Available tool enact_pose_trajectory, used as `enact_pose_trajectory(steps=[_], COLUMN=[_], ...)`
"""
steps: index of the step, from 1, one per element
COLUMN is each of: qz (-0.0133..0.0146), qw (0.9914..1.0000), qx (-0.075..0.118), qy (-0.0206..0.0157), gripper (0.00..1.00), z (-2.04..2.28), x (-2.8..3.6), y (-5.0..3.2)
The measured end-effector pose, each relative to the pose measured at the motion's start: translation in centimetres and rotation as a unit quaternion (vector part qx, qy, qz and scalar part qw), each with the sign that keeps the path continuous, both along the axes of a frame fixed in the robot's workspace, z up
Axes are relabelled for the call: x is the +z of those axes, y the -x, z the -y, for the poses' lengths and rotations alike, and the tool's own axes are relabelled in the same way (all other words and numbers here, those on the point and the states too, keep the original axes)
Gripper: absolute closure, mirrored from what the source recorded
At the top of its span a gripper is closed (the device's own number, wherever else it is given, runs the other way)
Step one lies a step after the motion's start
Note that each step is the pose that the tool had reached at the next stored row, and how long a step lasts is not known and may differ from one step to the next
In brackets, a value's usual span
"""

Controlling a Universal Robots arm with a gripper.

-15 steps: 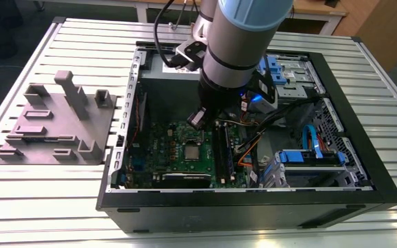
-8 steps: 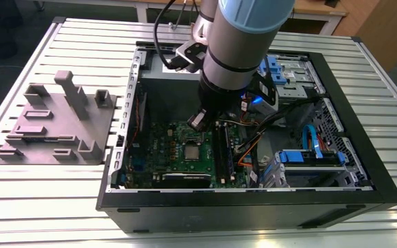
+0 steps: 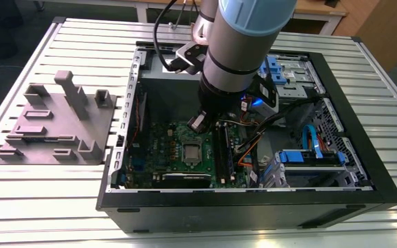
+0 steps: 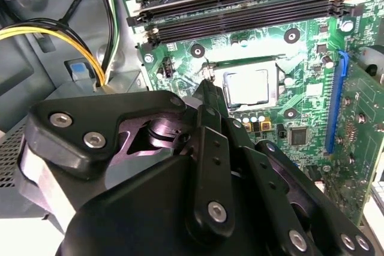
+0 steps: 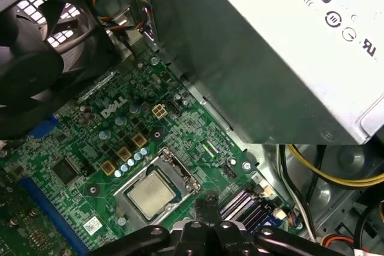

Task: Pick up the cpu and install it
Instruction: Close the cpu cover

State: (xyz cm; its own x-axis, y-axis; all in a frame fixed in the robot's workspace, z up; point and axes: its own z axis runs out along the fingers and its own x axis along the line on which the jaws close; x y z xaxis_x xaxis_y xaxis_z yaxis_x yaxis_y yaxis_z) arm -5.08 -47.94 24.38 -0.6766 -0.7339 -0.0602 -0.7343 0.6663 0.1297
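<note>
Claw [image 4: 207, 88] hung above motherboard [image 3: 178, 150] inside open computer case [image 3: 364, 170]; fingers were fully shut, no contact seen. Cpu [image 4: 246, 86] sat in socket frame [image 5: 157, 190], just beyond claw tip. Case rested on slatted tabletop [image 3: 47, 186].

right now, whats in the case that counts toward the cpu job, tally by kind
cpu: 1, lying in the socket frame
socket frame: 1
gripper: 1, just above the socket
motherboard: 1
power-supply box: 1
Total: 5
</note>
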Motion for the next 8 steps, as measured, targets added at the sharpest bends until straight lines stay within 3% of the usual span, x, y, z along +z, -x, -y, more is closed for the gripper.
enact_pose_trajectory(steps=[8], qz=[0.0001], qw=[1.0], qx=[0.001], qy=[0.0], gripper=[0.9], z=[0.04], x=[-0.02], y=[0.14])
